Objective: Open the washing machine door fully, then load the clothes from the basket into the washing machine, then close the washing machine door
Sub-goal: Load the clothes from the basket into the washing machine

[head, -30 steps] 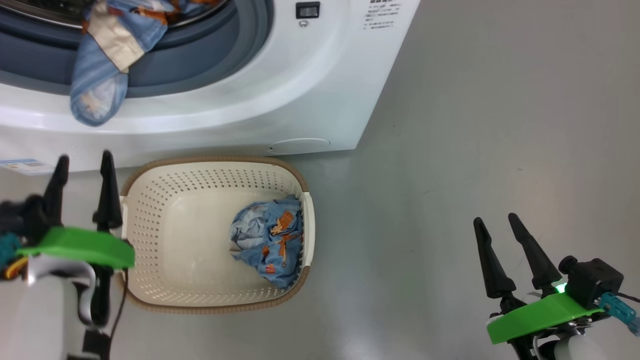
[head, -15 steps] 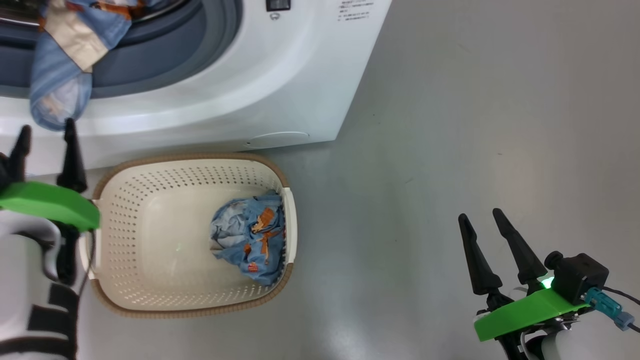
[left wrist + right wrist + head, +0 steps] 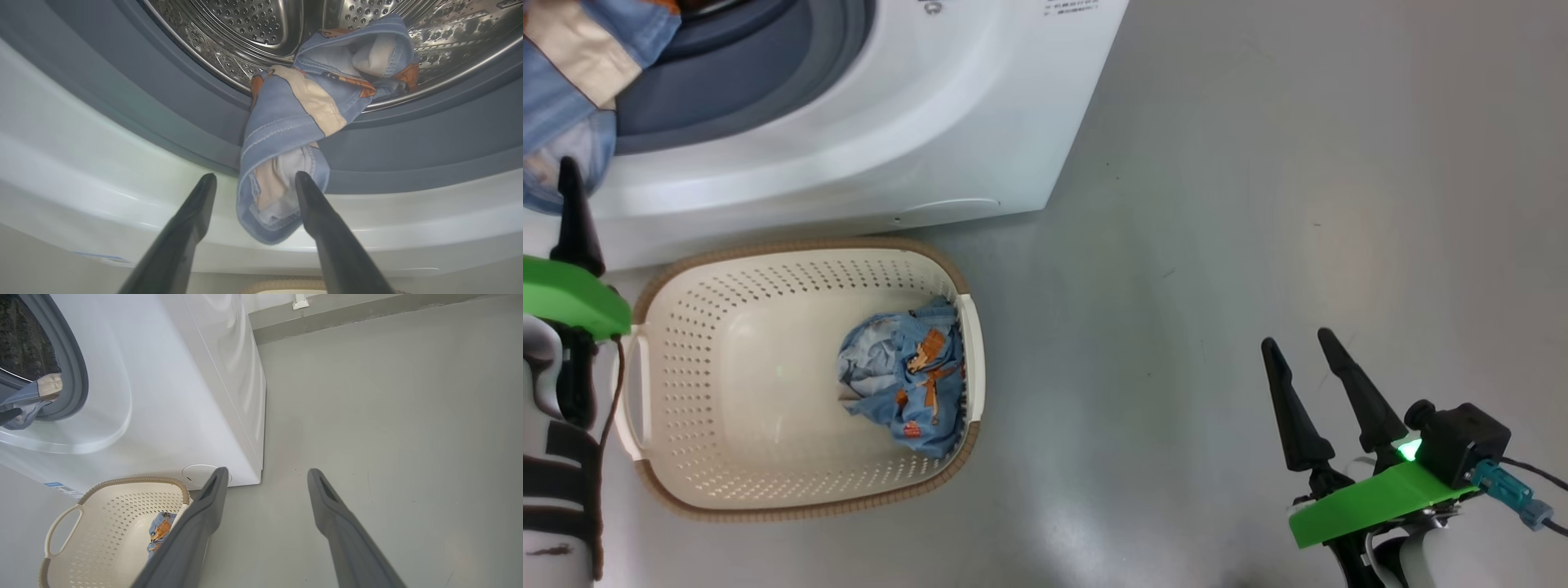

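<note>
Left wrist view: the left gripper (image 3: 255, 176) points at the lower front of the washing machine (image 3: 890, 122), just below its round opening. Its two fingers are spread apart and pinch nothing. The first garment (image 3: 286, 122), light blue with orange print and a cream panel, hangs out of the perforated steel drum (image 3: 253, 24). It crosses the grey gasket (image 3: 122, 81) and droops over the machine's white front lip. The garment's lower end lies between the two fingertips in this view; whether either finger touches the fabric cannot be determined.

Head view: the basket (image 3: 800, 245) stands upright on the floor (image 3: 1258, 163) just in front of the washing machine's base. Its brown rim lies near the lower panel, close to the round service cap (image 3: 947, 208). The second garment (image 3: 903, 380) lies crumpled inside the basket, against the end wall toward the machine's right front corner.

The right gripper (image 3: 1296, 338) hovers over the floor, well apart from the washing machine and beyond its right front corner. Its fingers are spread apart and hold nothing. In the right wrist view, the machine's right side panel and the basket appear to the left of these fingers.
</note>
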{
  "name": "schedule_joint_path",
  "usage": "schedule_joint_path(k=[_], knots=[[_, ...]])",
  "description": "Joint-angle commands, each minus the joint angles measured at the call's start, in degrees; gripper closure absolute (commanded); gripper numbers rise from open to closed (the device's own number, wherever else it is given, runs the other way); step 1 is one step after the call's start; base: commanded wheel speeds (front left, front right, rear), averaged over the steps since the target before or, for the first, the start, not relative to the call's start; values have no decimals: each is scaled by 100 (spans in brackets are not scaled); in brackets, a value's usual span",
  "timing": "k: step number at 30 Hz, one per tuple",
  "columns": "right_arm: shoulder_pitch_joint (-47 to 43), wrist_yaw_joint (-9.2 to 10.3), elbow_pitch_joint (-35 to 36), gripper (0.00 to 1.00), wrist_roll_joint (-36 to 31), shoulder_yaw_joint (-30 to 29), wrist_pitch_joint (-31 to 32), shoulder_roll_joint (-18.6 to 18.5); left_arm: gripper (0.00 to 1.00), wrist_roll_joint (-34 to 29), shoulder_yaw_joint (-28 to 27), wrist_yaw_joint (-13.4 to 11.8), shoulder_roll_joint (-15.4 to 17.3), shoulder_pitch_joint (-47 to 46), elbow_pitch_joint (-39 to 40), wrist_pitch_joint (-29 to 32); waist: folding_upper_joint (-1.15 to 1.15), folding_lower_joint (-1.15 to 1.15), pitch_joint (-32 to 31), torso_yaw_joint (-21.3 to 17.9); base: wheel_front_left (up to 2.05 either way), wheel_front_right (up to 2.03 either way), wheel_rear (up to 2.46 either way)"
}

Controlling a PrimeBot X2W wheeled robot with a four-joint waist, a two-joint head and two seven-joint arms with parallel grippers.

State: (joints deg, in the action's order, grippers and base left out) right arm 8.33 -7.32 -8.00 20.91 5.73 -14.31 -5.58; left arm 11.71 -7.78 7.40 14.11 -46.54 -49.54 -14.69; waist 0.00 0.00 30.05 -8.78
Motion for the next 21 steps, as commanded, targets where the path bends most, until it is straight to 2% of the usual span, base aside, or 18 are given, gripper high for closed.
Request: schedule_joint_path(k=[1,2,3,4,5,15,21], knots=[[12,-17,141,0,-25,119,-69,-2,22,-46,-78,9,329,-90,65,-30,0,0,31,-15,0,0,0],[12,-17,144,0,-29,117,-69,4,45,-45,-61,9,333,-108,53,-30,0,0,39,-17,0,0,0],[9,-17,148,0,-38,117,-69,13,62,-43,-33,9,329,-118,41,-30,0,0,42,-18,0,0,0],[5,-17,152,0,-47,114,-69,23,87,-40,0,9,328,-127,28,-30,0,0,48,-17,0,0,0],[6,-17,154,0,-52,109,-69,32,100,-34,24,9,330,-137,25,-30,0,0,56,-14,0,0,0],[103,-17,139,0,-47,97,-69,116,100,25,294,9,176,-247,538,-30,0,0,146,65,0,0,0],[202,-17,135,0,-9,202,-69,165,100,103,661,9,361,-584,616,-30,0,0,228,-58,0,0,0]])
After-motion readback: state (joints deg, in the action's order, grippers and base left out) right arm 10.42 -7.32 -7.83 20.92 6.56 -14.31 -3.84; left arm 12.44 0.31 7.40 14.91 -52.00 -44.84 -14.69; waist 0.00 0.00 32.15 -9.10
